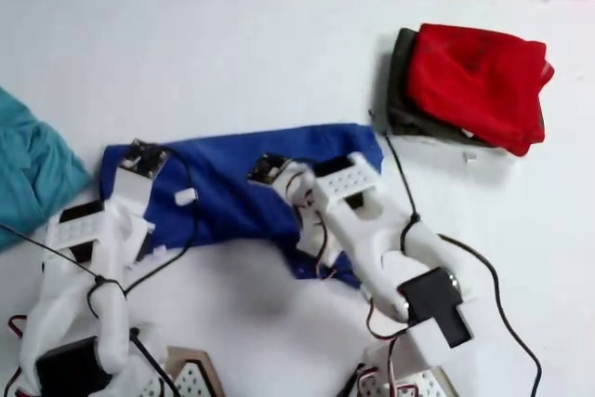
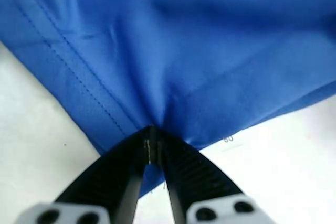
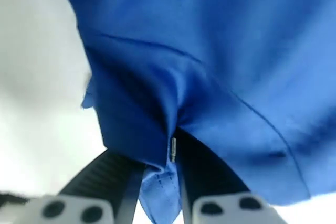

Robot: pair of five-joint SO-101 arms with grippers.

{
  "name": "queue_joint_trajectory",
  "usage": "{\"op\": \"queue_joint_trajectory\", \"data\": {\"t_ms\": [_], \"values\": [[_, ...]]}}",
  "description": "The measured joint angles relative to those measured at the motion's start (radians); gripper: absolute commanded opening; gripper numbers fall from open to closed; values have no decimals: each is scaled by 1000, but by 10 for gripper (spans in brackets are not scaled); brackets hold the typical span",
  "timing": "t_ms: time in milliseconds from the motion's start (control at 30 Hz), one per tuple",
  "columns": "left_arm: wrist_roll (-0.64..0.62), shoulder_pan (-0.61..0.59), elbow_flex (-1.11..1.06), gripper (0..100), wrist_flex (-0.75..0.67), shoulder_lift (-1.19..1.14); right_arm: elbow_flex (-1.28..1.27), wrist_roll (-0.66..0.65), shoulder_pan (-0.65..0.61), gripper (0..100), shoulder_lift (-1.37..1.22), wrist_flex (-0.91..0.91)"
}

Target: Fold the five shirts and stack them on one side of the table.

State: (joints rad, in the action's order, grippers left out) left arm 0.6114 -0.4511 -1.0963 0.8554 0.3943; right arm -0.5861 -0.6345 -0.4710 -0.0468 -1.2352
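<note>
Left gripper [image 2: 152, 141] and right gripper [image 3: 173, 150] each clamp a pinch of the blue shirt [image 1: 228, 188] on the bench [image 1: 232, 53], probably to fold it over.

The blue shirt [image 1: 232, 183] lies rumpled mid-table; folded red shirt [image 1: 479, 81] tops dark shirt [image 1: 398, 86]; teal shirt [image 1: 28, 174] far left.

Overhead view, 2 wrist close-ups, shirt [image 1: 228, 202] shared
</note>
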Motion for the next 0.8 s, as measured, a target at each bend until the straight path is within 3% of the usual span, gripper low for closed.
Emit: {"op": "queue_joint_trajectory", "data": {"t_ms": [267, 533, 800], "values": [[0, 0, 0, 28, 0, 0, 305, -129, 95, 18, -14, -183], [0, 0, 0, 28, 0, 0, 568, -133, 121, 22, -184, -143], [0, 0, 0, 28, 0, 0, 891, 118, 152, 206, -485, -140]]}}
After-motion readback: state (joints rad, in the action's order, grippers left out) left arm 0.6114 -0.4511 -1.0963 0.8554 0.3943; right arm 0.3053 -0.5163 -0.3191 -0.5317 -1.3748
